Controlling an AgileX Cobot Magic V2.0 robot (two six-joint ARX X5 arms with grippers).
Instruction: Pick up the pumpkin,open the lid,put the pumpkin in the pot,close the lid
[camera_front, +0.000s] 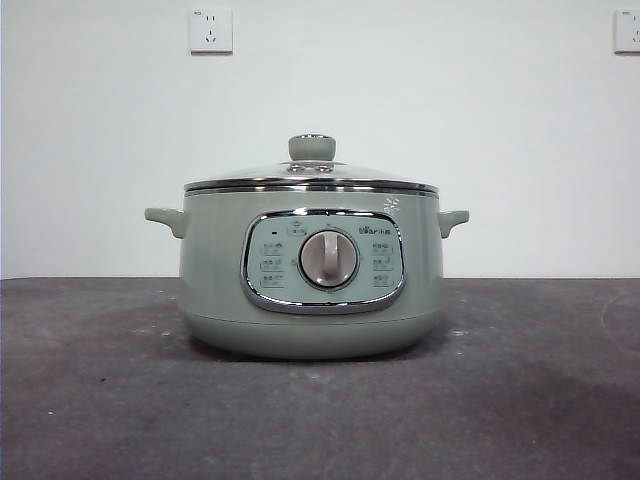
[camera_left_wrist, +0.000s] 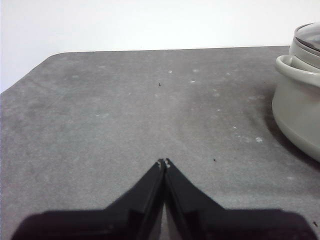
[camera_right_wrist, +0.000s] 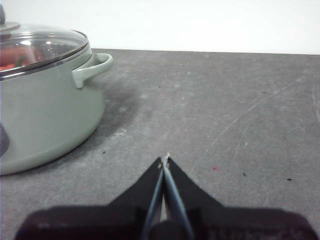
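Orange and green are glimpsed through the glass lid (camera_right_wrist: 37, 47), so the pumpkin (camera_right_wrist: 15, 57) is judged to be inside the pot (camera_front: 311, 270) on the desk (camera_front: 520, 400), lid seated. Left pincer (camera_left_wrist: 164, 162) and right pincer (camera_right_wrist: 165, 160) are pressed together, empty, apart from the pot. Nothing appears left.

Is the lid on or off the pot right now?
On. The lid sits level, its steel rim seated all around the pot; both grippers are away from it.

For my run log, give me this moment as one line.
lid: on pot | orange visible through glass | left claw: shut, empty | right claw: shut, empty
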